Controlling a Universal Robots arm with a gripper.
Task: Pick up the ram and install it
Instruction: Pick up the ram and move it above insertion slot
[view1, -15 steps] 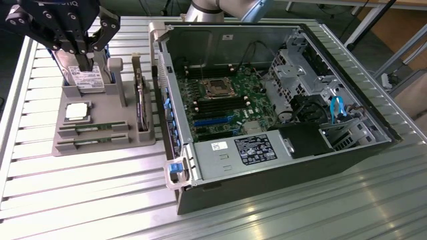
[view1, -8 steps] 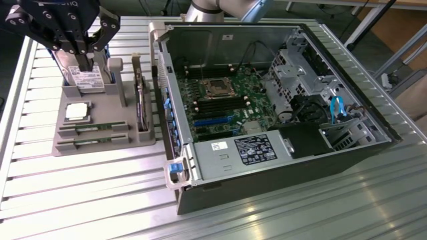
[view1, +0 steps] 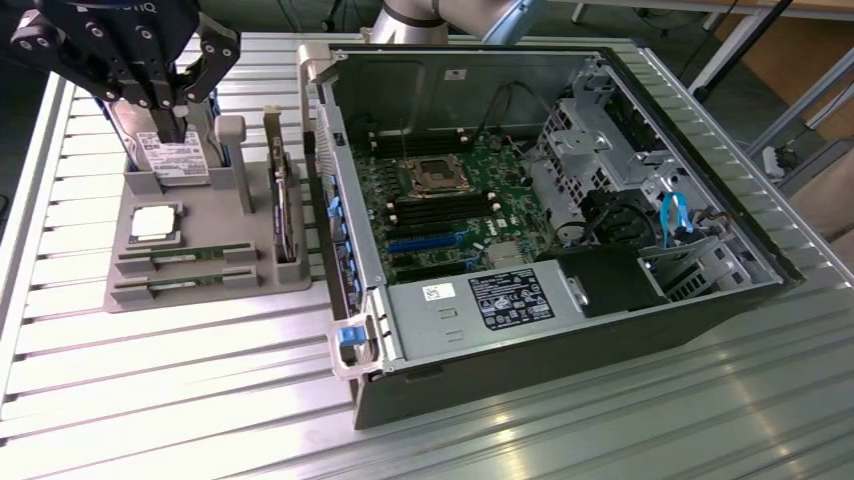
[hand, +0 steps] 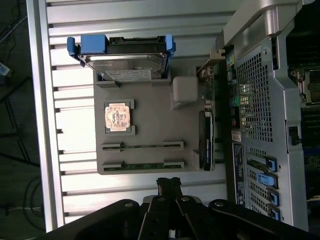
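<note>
Ribbed aluminium table (view1: 160, 380), glare across the slats. On it, a flat grey plastic holder tray (view1: 274, 272), just beside an open dark tower computer case (view1: 454, 60) laid on its side.

High above the tray's ram end: black multi-link gripper (view1: 170, 128), fingers pressed together, pinching nothing. Hangs well away from the silver hard drive in its blue carrier (view1: 180, 160).

At that same end: long slim green ram (view1: 184, 256), flat in a groove, well below the fingertips. In the next groove, just beside it: a second green stick (view1: 180, 283).

Likely trouble:
- With fingers shut like this, no way to straddle the stick; probably a push or a scrape instead of a grasp.
- Could clip the tray's ram end directly below.
- Could land on the square silver processor chip (view1: 154, 222), lying between drive and ram.
- With the grooves so close, could catch both sticks or tilt one.

In the way toward the green motherboard (view1: 454, 200): tall dark expansion card (view1: 282, 200), standing on edge along the tray's case side, then the case wall. Either could snag a carried stick.
</note>
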